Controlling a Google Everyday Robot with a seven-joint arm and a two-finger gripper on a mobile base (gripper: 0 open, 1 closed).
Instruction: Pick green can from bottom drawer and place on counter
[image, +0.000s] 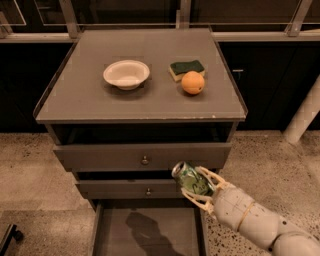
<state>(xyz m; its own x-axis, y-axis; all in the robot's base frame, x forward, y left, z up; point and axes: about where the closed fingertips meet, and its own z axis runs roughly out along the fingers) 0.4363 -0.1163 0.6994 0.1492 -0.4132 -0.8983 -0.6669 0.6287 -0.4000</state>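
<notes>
Green can (194, 181) is clamped between my gripper's (191, 184) fingers, tilted and, I think, clear above the open bottom drawer (150, 232), ready to go up; beyond, the counter (80, 95) has bare front space for it.

The worktop (75, 100) carries 3 obstacles: the orange (192, 82), a green sponge (186, 67) just behind it, and a white bowl (126, 74) well to the orange's left. An open lane runs between bowl and orange, and the strip in front of the orange, out to the front rim, is bare. Below and in front of the orange, the gripper (196, 186), jaws clamped on the green can (188, 177), hangs close before the fronts of the 2 knobbed drawers (100, 157). Lower down, the bottom drawer (150, 232) stands open, its floor bare.
</notes>
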